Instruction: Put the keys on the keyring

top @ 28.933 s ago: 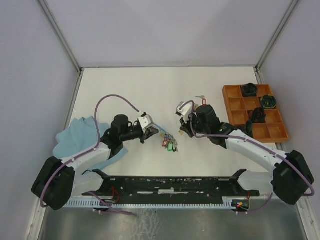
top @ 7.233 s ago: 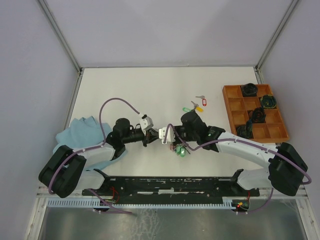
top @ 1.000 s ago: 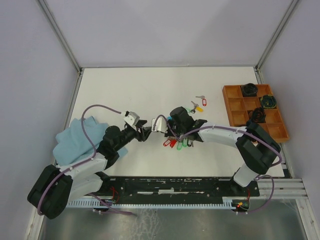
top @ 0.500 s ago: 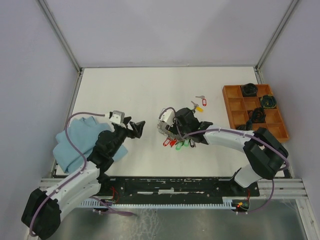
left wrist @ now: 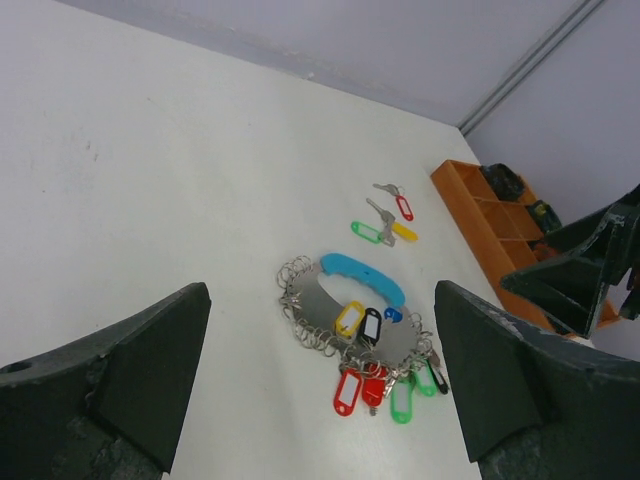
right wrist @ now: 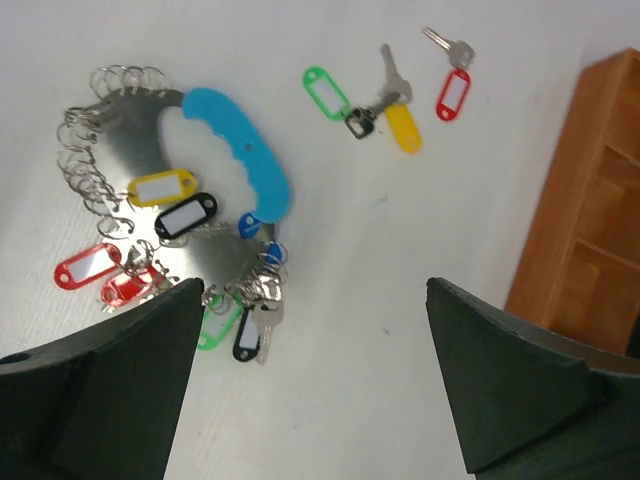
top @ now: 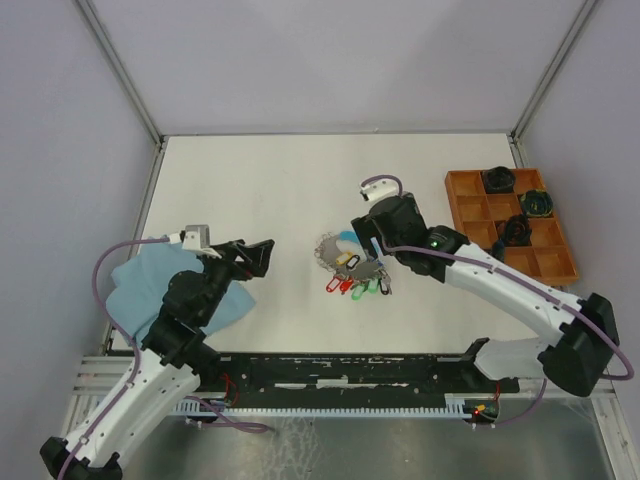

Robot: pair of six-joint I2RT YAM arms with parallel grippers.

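Currently I see the keyring (right wrist: 238,142) flat on the tabletop (top: 250,180): grey crescent, blue sleeve, small rings carrying colour-tagged keys (right wrist: 165,187). Left gripper (top: 262,255) and right gripper (right wrist: 315,290) released, empty.

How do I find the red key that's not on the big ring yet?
Look for the orange tray on the right. Three loose keys lie beside it, and the red key is the one closest to the tray. Its two neighbours wear a yellow tag and a green tag.
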